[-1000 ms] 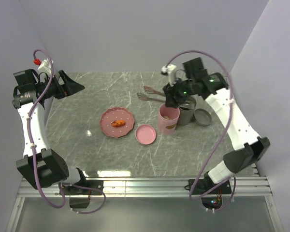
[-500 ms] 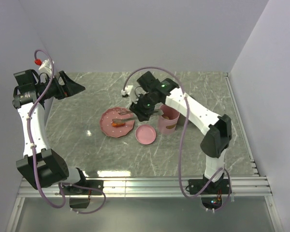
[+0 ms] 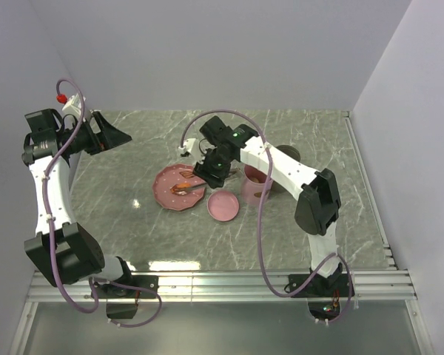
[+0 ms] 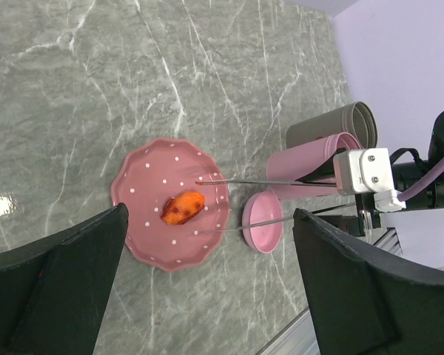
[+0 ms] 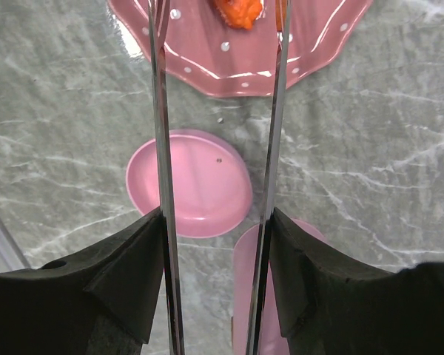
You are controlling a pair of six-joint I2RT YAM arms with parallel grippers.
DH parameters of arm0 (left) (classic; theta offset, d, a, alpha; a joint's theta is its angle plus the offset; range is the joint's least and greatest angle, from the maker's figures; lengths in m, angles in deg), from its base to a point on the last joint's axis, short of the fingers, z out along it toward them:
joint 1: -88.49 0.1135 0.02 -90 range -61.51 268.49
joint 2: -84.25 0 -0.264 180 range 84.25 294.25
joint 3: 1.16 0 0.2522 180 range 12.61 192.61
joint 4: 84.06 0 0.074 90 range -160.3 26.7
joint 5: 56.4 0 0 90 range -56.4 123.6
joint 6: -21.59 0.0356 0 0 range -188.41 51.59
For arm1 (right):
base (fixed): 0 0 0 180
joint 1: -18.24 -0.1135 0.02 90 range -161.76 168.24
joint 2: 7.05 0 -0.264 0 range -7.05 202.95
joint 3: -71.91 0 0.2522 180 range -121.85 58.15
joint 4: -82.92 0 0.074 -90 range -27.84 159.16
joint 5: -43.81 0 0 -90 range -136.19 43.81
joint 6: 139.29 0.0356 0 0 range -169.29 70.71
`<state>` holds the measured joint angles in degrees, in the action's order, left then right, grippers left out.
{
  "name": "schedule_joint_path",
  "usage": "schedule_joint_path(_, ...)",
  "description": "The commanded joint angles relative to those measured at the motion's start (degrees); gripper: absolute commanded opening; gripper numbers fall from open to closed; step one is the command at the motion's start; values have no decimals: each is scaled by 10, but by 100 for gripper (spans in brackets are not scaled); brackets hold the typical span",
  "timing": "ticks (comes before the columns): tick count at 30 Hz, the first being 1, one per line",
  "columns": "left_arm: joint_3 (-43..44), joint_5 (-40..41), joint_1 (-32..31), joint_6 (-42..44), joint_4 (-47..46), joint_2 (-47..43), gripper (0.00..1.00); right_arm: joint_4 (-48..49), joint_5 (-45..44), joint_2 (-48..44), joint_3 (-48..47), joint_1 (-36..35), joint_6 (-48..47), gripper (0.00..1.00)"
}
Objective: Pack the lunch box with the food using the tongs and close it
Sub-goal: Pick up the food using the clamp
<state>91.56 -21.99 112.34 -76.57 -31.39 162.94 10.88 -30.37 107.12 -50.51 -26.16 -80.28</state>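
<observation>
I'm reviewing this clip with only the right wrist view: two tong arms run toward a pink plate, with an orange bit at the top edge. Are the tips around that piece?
Observer: In the left wrist view the tongs stand spread, one tip to each side of one end of the orange piece, neither visibly touching it.
Operator: Any other food on the plate?
Observer: No, the plate holds only that piece.
Operator: And the left hand?
Observer: The left hand is open and empty, above the far left corner of the table.
</observation>
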Motion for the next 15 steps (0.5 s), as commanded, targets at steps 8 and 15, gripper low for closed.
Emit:
schedule_joint_path(8,1,2,-1,19,-5,6,99,19,-6,39,-37,-3,-13,61)
schedule_joint_path(15,-6,5,-1,15,-11,7,99,22,4,66,-41,-2,-10,61)
